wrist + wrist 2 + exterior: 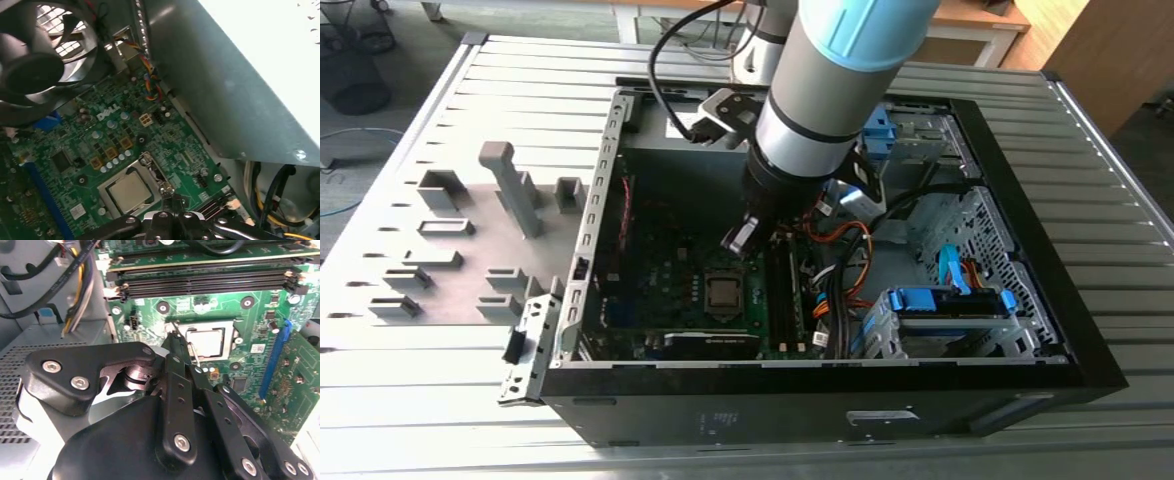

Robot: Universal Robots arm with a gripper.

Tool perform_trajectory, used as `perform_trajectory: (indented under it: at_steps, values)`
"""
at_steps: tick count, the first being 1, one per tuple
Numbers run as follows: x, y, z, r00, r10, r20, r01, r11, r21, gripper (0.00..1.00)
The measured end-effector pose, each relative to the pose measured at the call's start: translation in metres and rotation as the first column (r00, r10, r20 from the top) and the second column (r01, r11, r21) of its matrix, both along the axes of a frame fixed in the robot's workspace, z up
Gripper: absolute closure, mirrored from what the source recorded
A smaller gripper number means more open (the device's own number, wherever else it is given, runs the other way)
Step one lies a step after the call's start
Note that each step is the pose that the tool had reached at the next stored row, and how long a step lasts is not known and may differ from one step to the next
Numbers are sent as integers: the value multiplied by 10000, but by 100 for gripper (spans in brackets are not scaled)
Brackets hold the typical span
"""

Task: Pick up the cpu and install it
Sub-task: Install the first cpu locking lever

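Seen in the exterior view, the gripper (738,237) reaches down into the open computer case (1014,240), just above the motherboard (674,275), while the cpu (723,292) already lies flat in its socket there. Next, the second wrist view shows the fingers drawn together with nothing between them, tips just beside the cpu (205,341). Lastly, the first wrist view shows the cpu (129,191) seated near the fan (35,65).

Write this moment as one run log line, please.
cpu: seated in socket | tool: beside the socket, holds nothing | board: in open case
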State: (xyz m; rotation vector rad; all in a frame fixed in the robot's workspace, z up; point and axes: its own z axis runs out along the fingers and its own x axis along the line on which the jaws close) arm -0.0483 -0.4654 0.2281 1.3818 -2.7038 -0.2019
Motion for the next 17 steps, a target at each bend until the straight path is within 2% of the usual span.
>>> perform_trajectory:
  at_steps: [6,10,17]
  values:
    - [-17,-57,-8,10000,79,0,-79,10000,-25,89]
    - [-18,-77,-24,9999,125,-6,-125,9999,-111,89]
    - [-18,-126,-55,9997,227,-64,-228,9994,-242,89]
